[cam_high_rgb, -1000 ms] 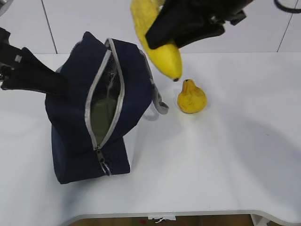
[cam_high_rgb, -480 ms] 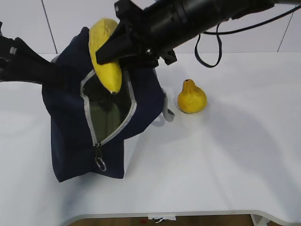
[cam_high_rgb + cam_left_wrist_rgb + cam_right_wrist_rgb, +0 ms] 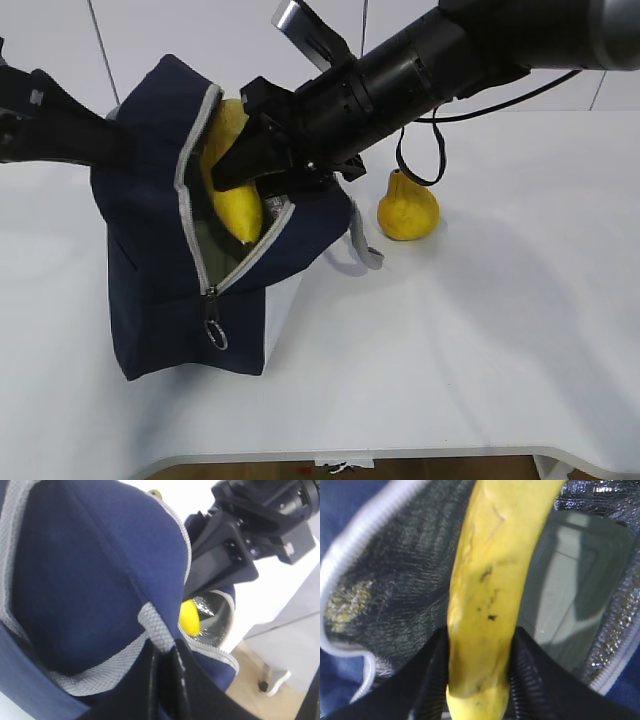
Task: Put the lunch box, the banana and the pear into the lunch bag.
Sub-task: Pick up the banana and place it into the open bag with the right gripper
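Observation:
The navy lunch bag [image 3: 150, 270] stands at the left with its zipper open. My right gripper [image 3: 243, 168] is opening to release the yellow banana [image 3: 232, 190] tip-down in the bag's mouth. In the right wrist view the banana [image 3: 490, 580] hangs over the silver lining, with the sage-green lunch box lid [image 3: 570, 580] inside the bag below it. My left gripper [image 3: 164, 652] is shut on the bag's grey webbing handle [image 3: 155, 627] and holds the far side up. The yellow pear [image 3: 407, 207] sits on the table right of the bag.
The white table [image 3: 480, 340] runs to its front edge near the bottom of the exterior view. The zipper's ring pull [image 3: 214, 332] hangs at the bag's front. A loose grey handle loop [image 3: 362, 252] lies between bag and pear.
My right gripper has carried the banana left from above the pear and down into the bag's opening. The bag's mouth has been pulled wider. The pear has not moved.

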Motion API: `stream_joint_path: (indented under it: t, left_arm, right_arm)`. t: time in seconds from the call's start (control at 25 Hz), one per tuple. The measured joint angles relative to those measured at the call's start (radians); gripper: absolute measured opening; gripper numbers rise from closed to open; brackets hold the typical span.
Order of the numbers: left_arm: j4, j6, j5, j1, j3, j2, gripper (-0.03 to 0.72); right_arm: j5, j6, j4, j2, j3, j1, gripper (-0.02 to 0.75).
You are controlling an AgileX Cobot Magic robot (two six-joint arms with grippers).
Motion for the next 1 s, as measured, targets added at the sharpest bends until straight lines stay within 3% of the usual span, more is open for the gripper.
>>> stream_joint_path:
  t: [0.32, 0.52, 0.64, 1.0]
  left_arm:
    - [-0.001, 0.0, -0.034, 0.0, 0.0, 0.0, 0.006]
    - [0.001, 0.0, -0.038, 0.0, 0.0, 0.0, 0.006]
    - [0.005, 0.0, -0.044, 0.0, 0.0, 0.0, 0.006]
    - [0.014, 0.0, -0.053, 0.0, 0.0, 0.0, 0.006]
  right_arm:
    - [0.002, -0.024, 0.0, 0.0, 0.0, 0.0, 0.449]
    - [0.026, -0.025, -0.023, 0.0, -0.035, 0.0, 0.473]
    - [0.046, 0.027, -0.128, 0.0, -0.107, 0.0, 0.474]
    - [0.169, 0.316, -0.608, 0.0, -0.358, 0.0, 0.475]
